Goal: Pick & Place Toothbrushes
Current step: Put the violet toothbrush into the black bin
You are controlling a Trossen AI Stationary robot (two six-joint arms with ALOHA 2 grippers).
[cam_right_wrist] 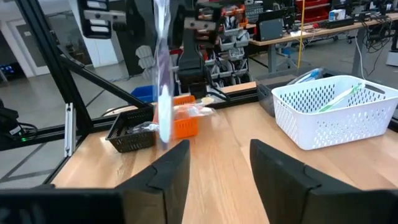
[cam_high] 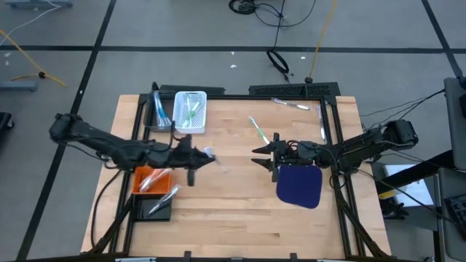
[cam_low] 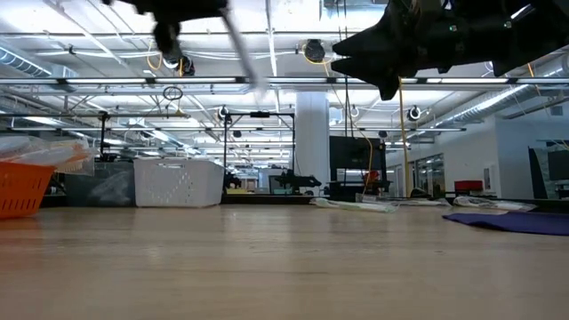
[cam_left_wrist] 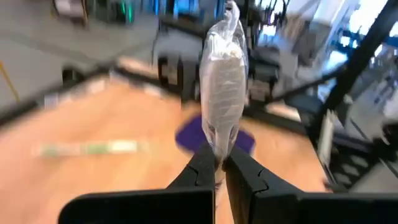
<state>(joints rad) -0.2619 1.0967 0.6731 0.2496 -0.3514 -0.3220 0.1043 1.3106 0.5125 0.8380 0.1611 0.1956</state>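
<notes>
1. Toothbrushes lie in several places: a wrapped toothbrush (cam_left_wrist: 222,74) is pinched in the left gripper (cam_high: 207,154), held above the middle of the table (cam_high: 240,218); a green one (cam_high: 257,129) lies loose on the wood near the right gripper (cam_high: 256,156); more lie at the far right edge (cam_high: 291,104).
2. Left fingers (cam_left_wrist: 200,171) are closed tight on the wrapper, so the brush stands out past them, clear of the wood and, I judge, ready for carrying to a bin.
3. White basket (cam_high: 191,111) already holds green brushes, the orange basket (cam_high: 149,181) some wrapped ones, the black tray (cam_high: 158,207) another; sorting by kind seems likely, though I cannot confirm it.
4. Right gripper hovers just off the purple mat (cam_high: 300,185), its jaws well apart and empty, waiting.
5. Motion smears the held brush, so its colour is unclear; the low view cuts both arms off at the top; the dark bin (cam_high: 159,109) beside the white basket is hard to read.
</notes>
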